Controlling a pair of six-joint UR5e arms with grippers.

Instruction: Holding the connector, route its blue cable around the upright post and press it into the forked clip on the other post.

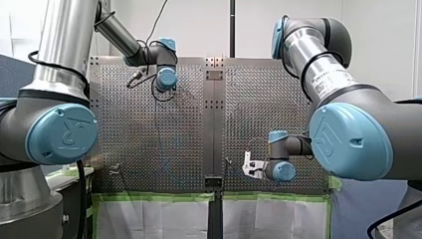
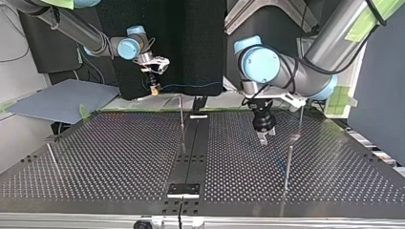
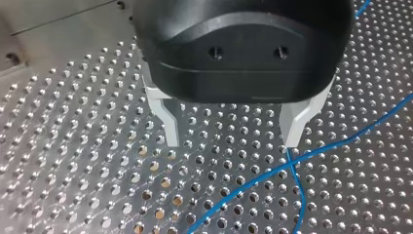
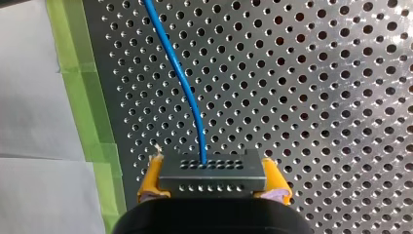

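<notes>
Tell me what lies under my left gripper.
Bare perforated table and the blue cable, which crosses itself just by one fingertip of the open left gripper. Nothing sits between the fingers. The black gripper body hides the table behind it.

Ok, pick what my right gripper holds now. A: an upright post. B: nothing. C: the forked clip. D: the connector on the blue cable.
D: in the right wrist view the yellow pads of my right gripper clamp the dark connector, its blue cable running ahead over the perforated table.
</notes>
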